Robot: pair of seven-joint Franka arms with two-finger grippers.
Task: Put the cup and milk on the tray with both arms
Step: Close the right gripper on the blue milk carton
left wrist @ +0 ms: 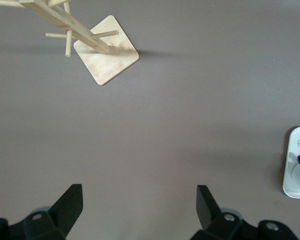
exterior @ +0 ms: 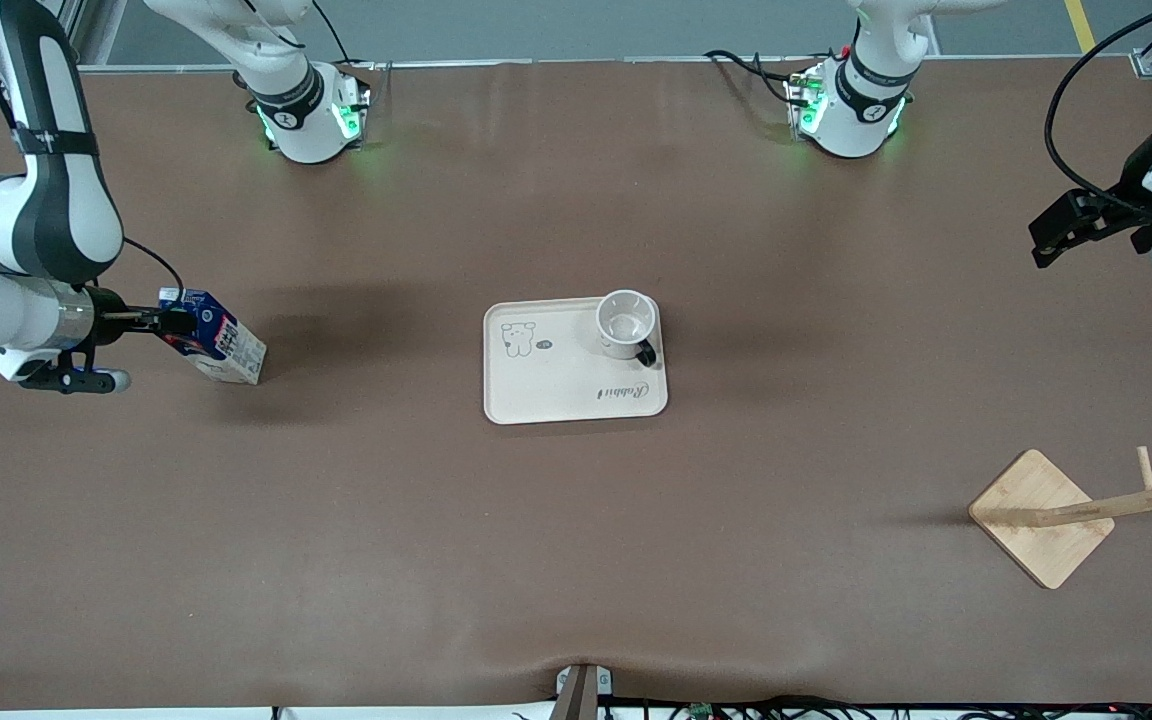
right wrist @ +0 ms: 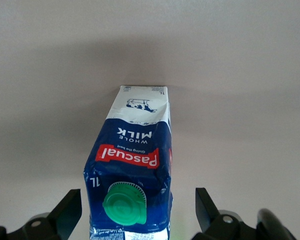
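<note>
A flat cream rectangular tray [exterior: 556,385] with rounded corners, a small cartoon animal drawing and cursive lettering lies in the middle of the brown table [exterior: 576,560]. The small white enamel cup [exterior: 626,323] with its black loop handle stands upright on the tray, in the corner toward the left arm's end and farther from the front camera. The small gable-top milk carton [exterior: 221,345], dark blue with red and white print, a pale lower part and a round green screw cap, stands on the table well apart from the tray, toward the right arm's end. The right gripper [exterior: 172,321] is at the carton's top; in the right wrist view its black fingers [right wrist: 67,212] stand wide open on either side of the cap end, with a gap on each side, so they hold nothing. The left gripper [exterior: 1061,235] hangs over bare table at the left arm's end, jaws spread fully and empty. A bamboo stand [exterior: 1041,518] with a square base and a pegged pole sits at that end, nearer the front camera.
</note>
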